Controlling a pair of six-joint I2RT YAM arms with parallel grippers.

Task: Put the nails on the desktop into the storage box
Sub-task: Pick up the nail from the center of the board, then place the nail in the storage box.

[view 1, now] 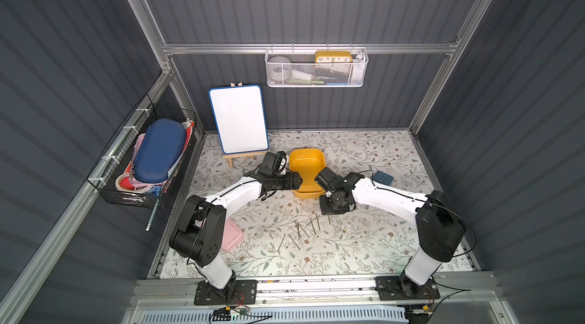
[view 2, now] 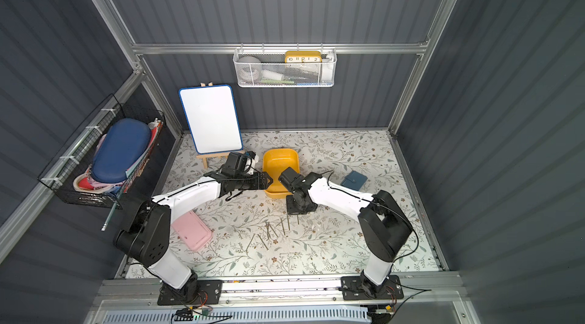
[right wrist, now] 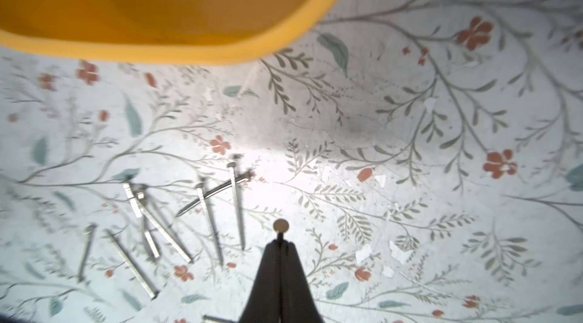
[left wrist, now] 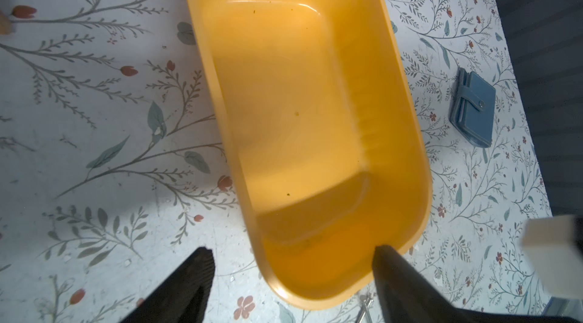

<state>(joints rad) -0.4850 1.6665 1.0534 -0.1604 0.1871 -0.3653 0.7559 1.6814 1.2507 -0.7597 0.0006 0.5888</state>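
While near storage box (right wrist: 202,51) rim, right hand (right wrist: 280,245) tight on nail (right wrist: 280,226)

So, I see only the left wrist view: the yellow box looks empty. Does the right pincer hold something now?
Observer: Yes, the right pincer is shut on one nail, its head past the fingertips.
Operator: And the other nails?
Observer: The nails lie loose on the desktop, on the robot's side of the storage box.
Operator: Anything else near?
Observer: A pink case lies beside the left arm, apart from them.
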